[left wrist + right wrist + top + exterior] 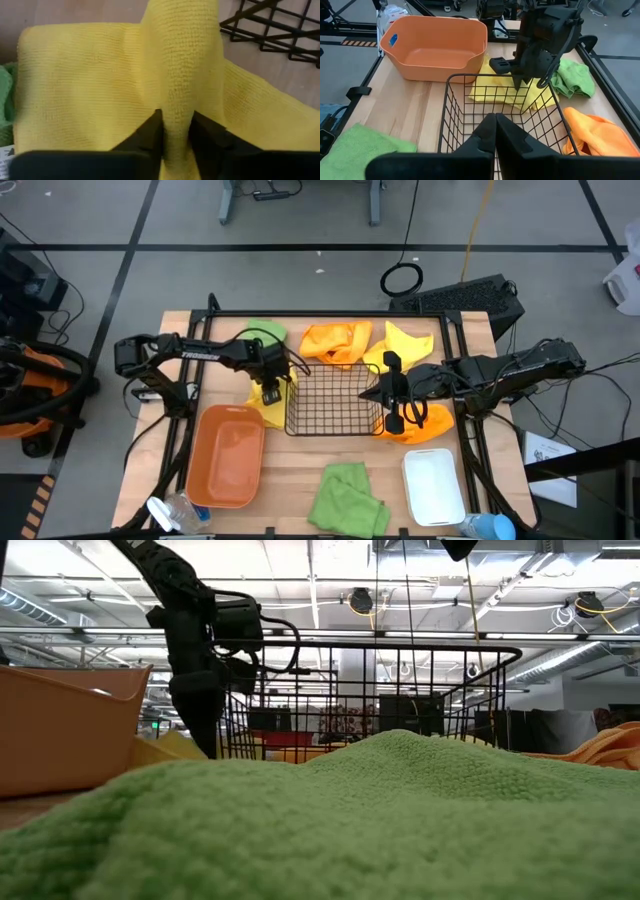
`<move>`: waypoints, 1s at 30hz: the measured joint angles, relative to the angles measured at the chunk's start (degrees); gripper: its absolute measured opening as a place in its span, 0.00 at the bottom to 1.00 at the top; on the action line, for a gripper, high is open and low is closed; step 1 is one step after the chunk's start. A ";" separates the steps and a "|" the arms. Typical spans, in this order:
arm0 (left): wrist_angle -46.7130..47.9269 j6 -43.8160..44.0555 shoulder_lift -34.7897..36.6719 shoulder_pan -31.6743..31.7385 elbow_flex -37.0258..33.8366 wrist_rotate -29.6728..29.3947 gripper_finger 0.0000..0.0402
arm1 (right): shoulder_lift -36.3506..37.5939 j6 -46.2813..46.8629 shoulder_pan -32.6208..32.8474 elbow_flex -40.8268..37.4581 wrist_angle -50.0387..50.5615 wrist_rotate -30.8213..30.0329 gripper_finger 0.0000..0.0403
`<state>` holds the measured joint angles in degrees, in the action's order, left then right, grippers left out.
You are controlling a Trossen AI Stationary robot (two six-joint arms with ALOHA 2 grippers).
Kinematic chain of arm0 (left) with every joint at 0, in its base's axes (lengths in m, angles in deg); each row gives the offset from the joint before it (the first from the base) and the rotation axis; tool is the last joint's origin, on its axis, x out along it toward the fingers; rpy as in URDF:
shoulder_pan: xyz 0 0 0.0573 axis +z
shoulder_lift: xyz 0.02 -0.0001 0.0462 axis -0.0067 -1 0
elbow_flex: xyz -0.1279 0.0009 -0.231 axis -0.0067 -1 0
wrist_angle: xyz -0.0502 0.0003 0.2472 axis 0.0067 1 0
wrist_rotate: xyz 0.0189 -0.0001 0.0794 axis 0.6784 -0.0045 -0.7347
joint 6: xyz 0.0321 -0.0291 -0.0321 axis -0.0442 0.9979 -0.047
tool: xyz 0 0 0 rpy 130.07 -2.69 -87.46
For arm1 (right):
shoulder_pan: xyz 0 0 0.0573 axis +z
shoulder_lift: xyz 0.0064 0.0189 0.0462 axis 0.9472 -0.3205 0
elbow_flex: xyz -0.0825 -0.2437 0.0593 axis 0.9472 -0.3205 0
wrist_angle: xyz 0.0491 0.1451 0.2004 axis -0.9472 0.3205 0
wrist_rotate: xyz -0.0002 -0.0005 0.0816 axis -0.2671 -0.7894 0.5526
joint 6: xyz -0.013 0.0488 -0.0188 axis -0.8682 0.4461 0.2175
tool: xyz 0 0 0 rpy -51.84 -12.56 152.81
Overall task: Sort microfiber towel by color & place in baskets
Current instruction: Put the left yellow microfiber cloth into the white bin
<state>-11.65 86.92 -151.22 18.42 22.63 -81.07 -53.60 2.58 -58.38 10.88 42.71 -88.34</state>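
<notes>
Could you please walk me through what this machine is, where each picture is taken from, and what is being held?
It is a robot with two dark arms at a wooden table, each ending in a two-finger tool. One picture looks straight down, one looks level across the tabletop, and two come from cameras on the wrists.

On the table stand a wire basket, an orange bin and a white bin. Around them lie green, yellow and orange towels; one green towel fills the level view.

The left tool is shut on a yellow towel beside the wire basket. The right tool is shut and holds nothing, at the basket's other side.
</notes>
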 joint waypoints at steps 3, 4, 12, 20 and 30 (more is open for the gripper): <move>0.35 0.02 0.02 0.26 0.00 0.03 0.05 | 0.00 -0.02 0.00 0.00 0.02 0.00 0.00; 0.34 0.04 0.02 0.26 0.00 0.03 0.03 | 0.00 -0.04 0.00 0.01 0.02 0.00 0.00; 6.58 0.06 -0.10 0.29 3.71 -0.74 0.04 | 0.00 -0.48 0.00 0.01 0.07 0.00 0.00; 12.32 0.12 4.23 0.26 7.87 -2.97 0.02 | 0.00 -0.21 0.00 -0.01 0.42 0.00 0.00; 23.30 0.10 14.07 0.26 15.98 -15.97 0.01 | -0.95 0.53 1.20 -0.03 -3.19 -1.42 0.00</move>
<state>11.66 87.02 -137.15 18.69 38.61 -97.03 -54.55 3.11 -57.18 10.85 39.52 -89.77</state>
